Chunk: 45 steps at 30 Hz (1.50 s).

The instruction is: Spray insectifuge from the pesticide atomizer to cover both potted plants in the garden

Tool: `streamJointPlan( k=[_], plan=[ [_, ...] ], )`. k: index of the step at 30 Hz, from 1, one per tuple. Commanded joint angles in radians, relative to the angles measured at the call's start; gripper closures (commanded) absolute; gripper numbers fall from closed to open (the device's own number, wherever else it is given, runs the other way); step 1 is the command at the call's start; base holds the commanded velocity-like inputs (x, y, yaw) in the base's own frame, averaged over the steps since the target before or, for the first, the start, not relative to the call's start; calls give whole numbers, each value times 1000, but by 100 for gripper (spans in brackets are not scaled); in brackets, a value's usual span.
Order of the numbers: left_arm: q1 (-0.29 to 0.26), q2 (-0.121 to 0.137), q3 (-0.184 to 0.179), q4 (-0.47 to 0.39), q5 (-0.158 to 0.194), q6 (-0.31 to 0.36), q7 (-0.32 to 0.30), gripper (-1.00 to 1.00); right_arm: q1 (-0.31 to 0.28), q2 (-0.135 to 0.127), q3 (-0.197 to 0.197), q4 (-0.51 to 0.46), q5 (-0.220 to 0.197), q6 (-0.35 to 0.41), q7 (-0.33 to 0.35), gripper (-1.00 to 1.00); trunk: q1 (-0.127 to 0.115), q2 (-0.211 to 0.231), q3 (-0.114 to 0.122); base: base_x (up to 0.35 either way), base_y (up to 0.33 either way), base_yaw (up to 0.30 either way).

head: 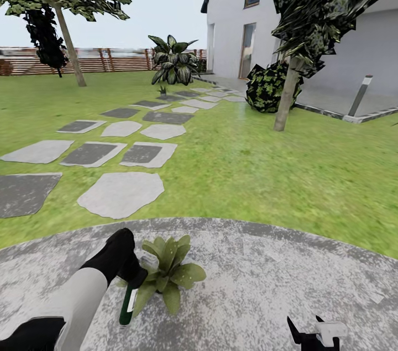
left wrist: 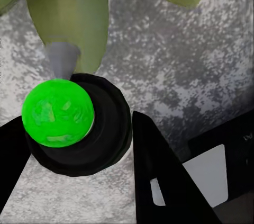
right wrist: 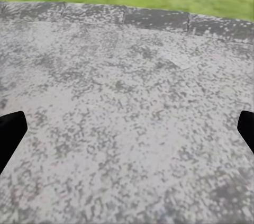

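The left gripper [head: 131, 279] is closed around the pesticide atomizer [head: 127, 304], fingers [left wrist: 159, 176] tight on its dark body just beside the potted plant [head: 167, 272] on the patio [head: 265, 284]. The risk, I'd say: the nozzle sits so close to the leaves that spray covers one side only. The right gripper [head: 314, 334] hangs wide open, empty, well apart from the plant.

Between the black fingers [left wrist: 159, 171], the pesticide atomizer [head: 127, 304] is showing a dark green body with a white label strip and, from the left wrist, a bright green round top. Beside them, the potted plant [head: 168, 271] is showing green leaves against the patio's [head: 265, 284] mottled grey-and-white speckle.
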<state>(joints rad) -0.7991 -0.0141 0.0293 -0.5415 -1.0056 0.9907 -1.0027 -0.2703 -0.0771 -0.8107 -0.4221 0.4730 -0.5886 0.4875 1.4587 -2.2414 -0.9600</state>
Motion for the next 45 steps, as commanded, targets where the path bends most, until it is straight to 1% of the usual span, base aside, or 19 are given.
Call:
streamJointPlan(
  k=[1,6,10,14,15,17,20,31,45],
  plan=[
    [-11,-5,3,-2,-15,9,-16,100,-1,0,-8,0,5,-4,8,-100,0,0,-1,0,0,0],
    [-35,-22,3,-6,-22,14,-23,100,-1,0,-8,0,5,-4,8,-100,0,0,-1,0,0,0],
    [-26,-27,4,4,-21,12,-23,100,-1,0,-8,0,5,-4,8,-100,0,0,-1,0,0,0],
    [-21,-24,2,7,-22,10,-23,100,-1,0,-8,0,6,-4,8,-100,0,0,-1,0,0,0],
    [-19,-15,3,9,-21,7,-23,100,-1,0,-8,0,6,-4,8,-100,0,0,-1,0,0,0],
    [-17,-5,6,9,-21,6,-24,100,-1,0,-8,1,6,-4,8,-100,0,0,-1,0,0,0],
    [-16,2,2,9,-23,5,-24,100,-1,0,-8,9,6,-5,8,-100,0,0,-1,0,0,0],
    [-27,2,0,6,-25,12,-24,100,-1,0,-8,13,5,-5,8,-100,0,0,-2,0,0,0],
    [-18,4,-2,8,-29,9,-18,100,-1,0,-8,13,6,-5,8,-100,0,0,-23,0,0,0]
  ],
)
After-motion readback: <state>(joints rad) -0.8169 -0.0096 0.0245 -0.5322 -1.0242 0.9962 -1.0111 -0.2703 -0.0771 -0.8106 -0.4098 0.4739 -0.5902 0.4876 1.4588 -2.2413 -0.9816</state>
